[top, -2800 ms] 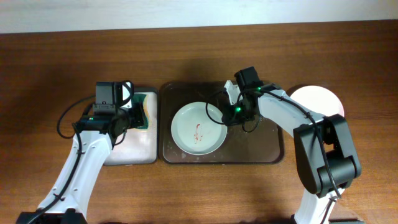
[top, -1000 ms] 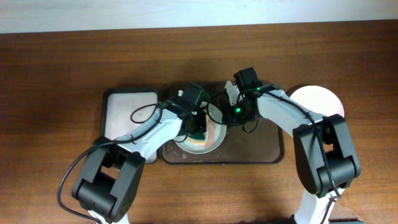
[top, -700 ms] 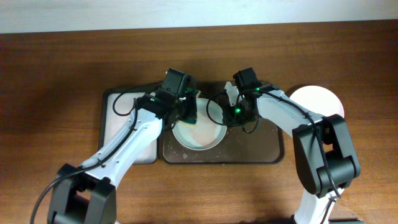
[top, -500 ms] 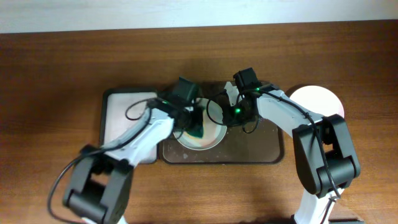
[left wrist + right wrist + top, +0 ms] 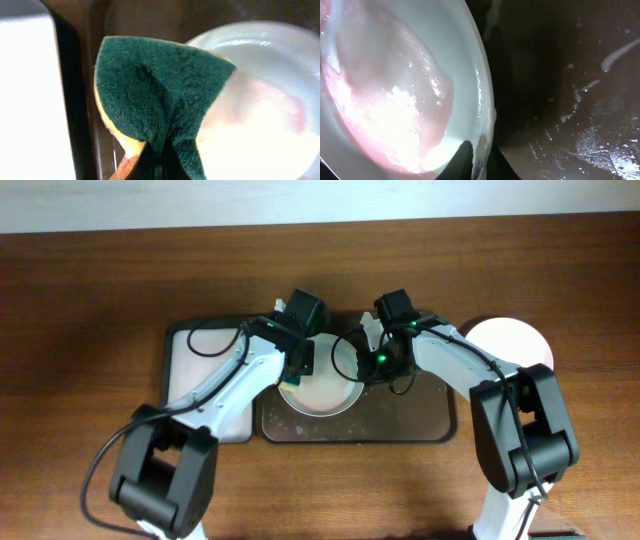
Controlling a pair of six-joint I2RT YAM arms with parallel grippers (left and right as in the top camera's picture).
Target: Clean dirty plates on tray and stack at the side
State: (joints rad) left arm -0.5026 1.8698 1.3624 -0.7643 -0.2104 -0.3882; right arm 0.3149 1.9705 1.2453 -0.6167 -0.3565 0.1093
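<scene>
A pale plate lies on the dark brown tray, smeared with pinkish foam. My left gripper is shut on a green and yellow sponge that is held up above the plate's upper left edge. My right gripper is shut on the plate's right rim, fingers pinching it. A clean white plate sits on the table to the right of the tray.
A smaller black-rimmed tray with a white inside stands left of the brown tray; its white edge shows in the left wrist view. The brown tray's surface is wet and speckled. Wooden table all round.
My left gripper has carried the sponge from the small tray onto the plate and rubbed it about; the red squiggle stain is now a pink foamy smear. The right arm has held still.
</scene>
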